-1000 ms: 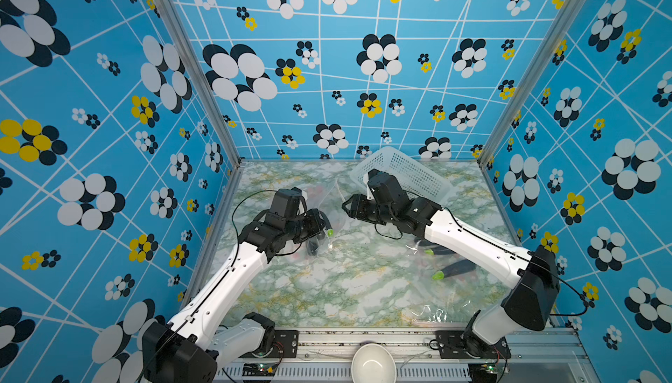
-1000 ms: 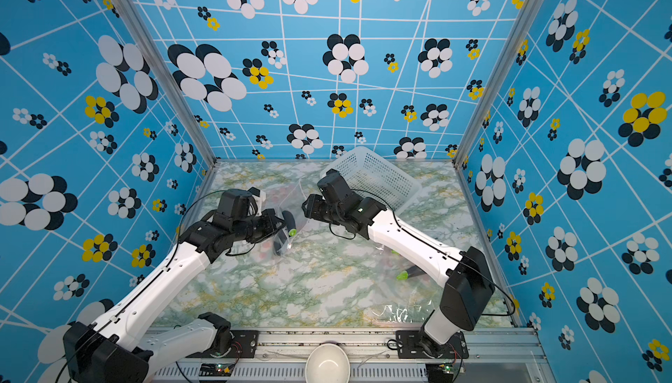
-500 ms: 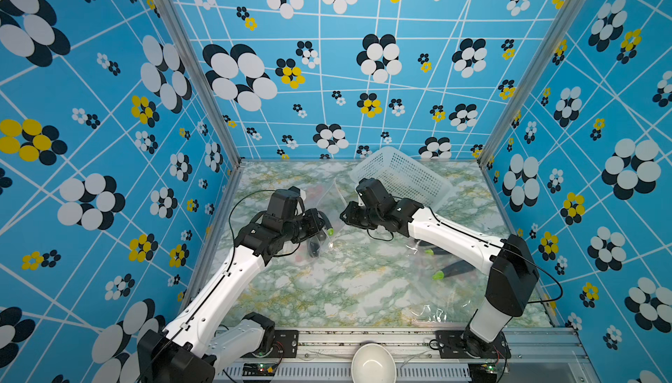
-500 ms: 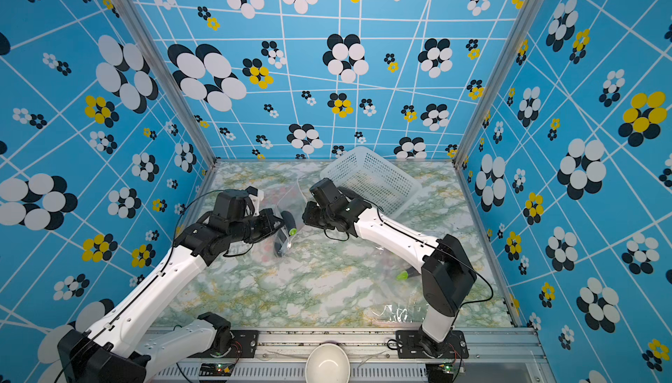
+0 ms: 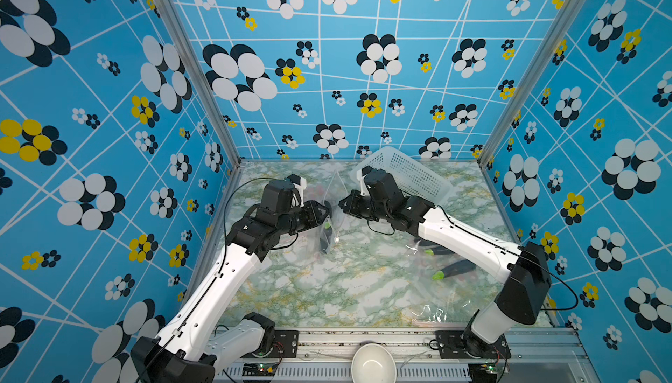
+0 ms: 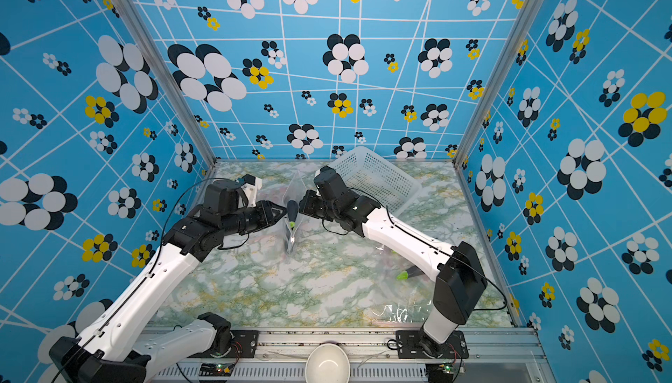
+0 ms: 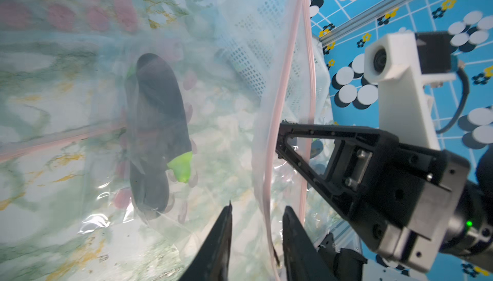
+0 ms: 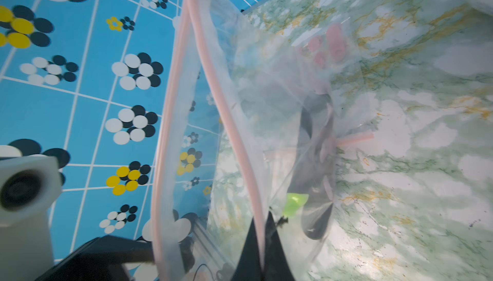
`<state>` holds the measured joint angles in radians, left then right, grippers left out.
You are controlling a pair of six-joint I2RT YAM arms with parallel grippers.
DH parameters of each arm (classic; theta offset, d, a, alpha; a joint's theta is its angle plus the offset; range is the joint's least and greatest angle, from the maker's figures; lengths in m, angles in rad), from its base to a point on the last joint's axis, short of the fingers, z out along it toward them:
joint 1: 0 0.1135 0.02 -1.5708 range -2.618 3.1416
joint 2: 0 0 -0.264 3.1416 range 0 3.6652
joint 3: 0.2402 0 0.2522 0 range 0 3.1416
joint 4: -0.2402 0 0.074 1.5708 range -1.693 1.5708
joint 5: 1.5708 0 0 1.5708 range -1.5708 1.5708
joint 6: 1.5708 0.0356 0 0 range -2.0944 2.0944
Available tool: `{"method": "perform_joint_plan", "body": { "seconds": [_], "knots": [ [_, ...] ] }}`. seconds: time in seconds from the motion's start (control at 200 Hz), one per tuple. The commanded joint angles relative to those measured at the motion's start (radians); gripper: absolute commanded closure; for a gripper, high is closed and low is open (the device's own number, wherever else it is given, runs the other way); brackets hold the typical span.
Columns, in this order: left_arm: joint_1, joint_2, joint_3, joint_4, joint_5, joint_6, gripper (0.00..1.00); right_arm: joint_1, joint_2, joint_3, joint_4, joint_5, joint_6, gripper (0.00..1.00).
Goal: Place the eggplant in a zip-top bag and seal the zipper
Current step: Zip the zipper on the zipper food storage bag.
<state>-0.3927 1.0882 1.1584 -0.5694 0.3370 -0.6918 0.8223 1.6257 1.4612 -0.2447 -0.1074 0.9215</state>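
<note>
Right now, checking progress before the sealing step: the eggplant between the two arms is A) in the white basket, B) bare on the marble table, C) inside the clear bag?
C: in the left wrist view the eggplant is seen through the film of the clear bag, inside its pink zipper strip.

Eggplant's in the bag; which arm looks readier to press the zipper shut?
Probably the left hand: it is open with the pink zipper strip between its fingers, ready to pinch. The right hand is shut on the bag, holding it up.
</note>
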Motion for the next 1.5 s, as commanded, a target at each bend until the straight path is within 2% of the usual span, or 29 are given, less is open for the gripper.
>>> {"method": "perform_joint_plan", "body": {
  "seconds": [0.0, 0.055, 0.21, 0.28, 0.485, 0.535, 0.67, 0.755, 0.9, 1.005, 1.065, 1.234, 1.494],
  "knots": [
    [0.007, -0.039, 0.069, 0.04, -0.01, 0.046, 0.53, -0.011, -0.088, -0.01, 0.055, 0.037, 0.022, 0.97],
    [0.008, -0.057, 0.081, 0.06, -0.025, 0.069, 0.49, -0.012, -0.112, -0.009, 0.049, 0.052, 0.023, 0.97],
    [0.003, -0.133, 0.016, 0.171, -0.027, 0.186, 0.5, -0.013, -0.191, -0.043, 0.044, 0.121, 0.079, 0.97],
    [-0.006, -0.184, -0.067, 0.26, -0.026, 0.242, 0.5, -0.013, -0.229, -0.084, 0.069, 0.16, 0.123, 0.96],
    [-0.056, -0.372, -0.372, 0.699, -0.036, 0.4, 0.45, -0.011, -0.279, -0.135, 0.074, 0.233, 0.178, 0.96],
    [-0.078, -0.393, -0.41, 0.745, 0.008, 0.483, 0.45, -0.01, -0.285, -0.143, 0.08, 0.242, 0.186, 0.96],
    [-0.189, -0.412, -0.46, 0.74, 0.133, 0.742, 0.43, -0.002, -0.29, -0.153, 0.093, 0.261, 0.2, 0.96],
    [-0.261, -0.432, -0.528, 0.796, 0.132, 0.852, 0.42, -0.003, -0.29, -0.152, 0.094, 0.266, 0.201, 0.95],
    [-0.312, -0.452, -0.616, 0.897, 0.073, 0.892, 0.42, -0.001, -0.286, -0.153, 0.094, 0.266, 0.202, 0.96],
    [-0.359, -0.452, -0.624, 0.913, -0.106, 0.927, 0.43, 0.003, -0.289, -0.153, 0.092, 0.259, 0.206, 0.96],
    [-0.37, -0.442, -0.631, 0.951, -0.159, 0.938, 0.43, 0.004, -0.291, -0.154, 0.092, 0.262, 0.207, 0.96],
    [-0.374, -0.4, -0.628, 0.991, -0.181, 0.94, 0.44, 0.009, -0.297, -0.157, 0.084, 0.275, 0.21, 0.95],
    [-0.376, -0.375, -0.638, 1.016, -0.218, 0.928, 0.53, 0.012, -0.305, -0.167, 0.103, 0.273, 0.224, 0.95]
  ]
}}
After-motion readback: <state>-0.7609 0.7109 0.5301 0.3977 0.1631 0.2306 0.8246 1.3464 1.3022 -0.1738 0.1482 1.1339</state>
